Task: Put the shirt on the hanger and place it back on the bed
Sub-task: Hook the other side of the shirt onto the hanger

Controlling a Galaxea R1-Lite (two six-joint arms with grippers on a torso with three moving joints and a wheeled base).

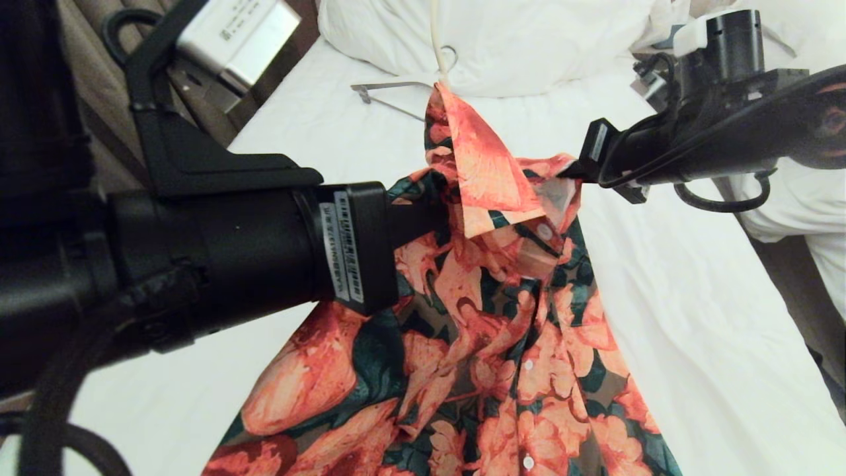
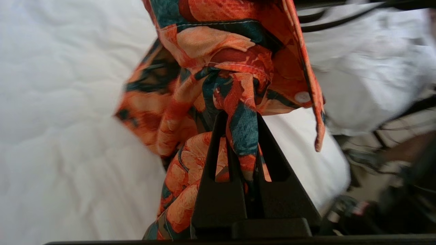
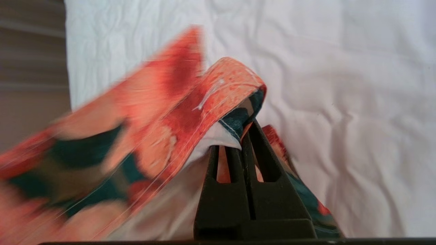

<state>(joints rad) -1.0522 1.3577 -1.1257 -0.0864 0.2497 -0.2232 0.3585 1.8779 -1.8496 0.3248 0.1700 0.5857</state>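
Mid-frame, the left gripper [image 1: 436,221] and right gripper [image 1: 570,173], both clamped tight, pinch the shirt [image 1: 476,330] above the bed [image 1: 694,297].

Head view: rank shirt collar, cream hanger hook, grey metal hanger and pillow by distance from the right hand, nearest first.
1. shirt collar: pinched in the right hand, on its left.
2. cream hanger hook: sticks up above the collar tip.
3. grey metal hanger: lies on the sheet, further left.
pillow: spans the top of the bed; too broad to rank against 2 and 3.
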